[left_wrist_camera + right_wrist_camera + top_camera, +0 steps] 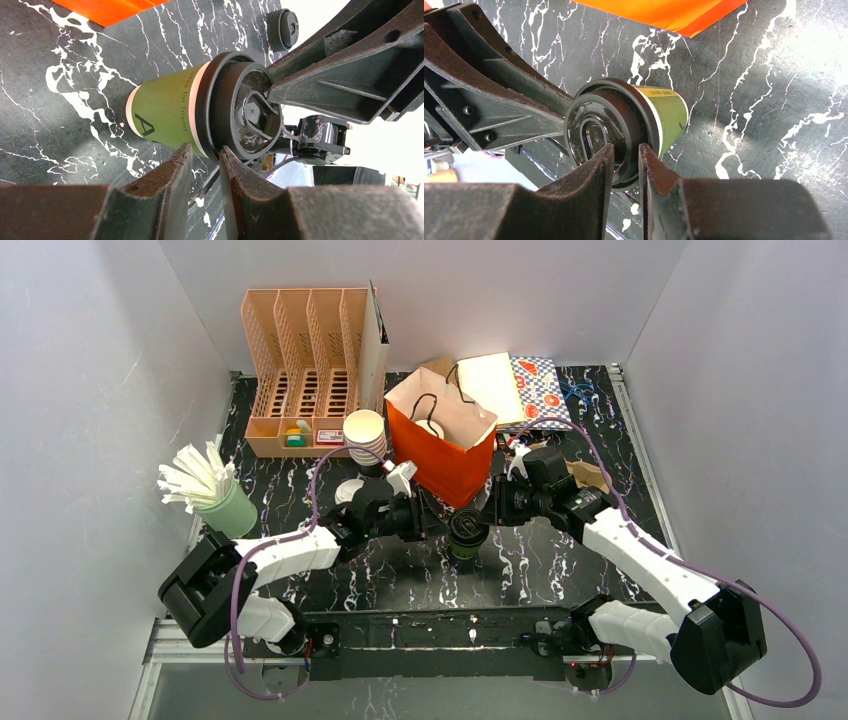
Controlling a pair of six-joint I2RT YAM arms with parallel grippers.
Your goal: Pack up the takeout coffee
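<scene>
Cup (467, 532): green, capped with a black lid (235, 115), upright on the tabletop (540, 560), between the two hands.
Left hand (206, 152): narrow, its fingertips pressing on the lid's rim on the cup's left side.
Right hand (625, 150): narrow, pressing on the rim on the opposite side.
Orange bag (440, 455): stands open, near and behind the cup.
</scene>
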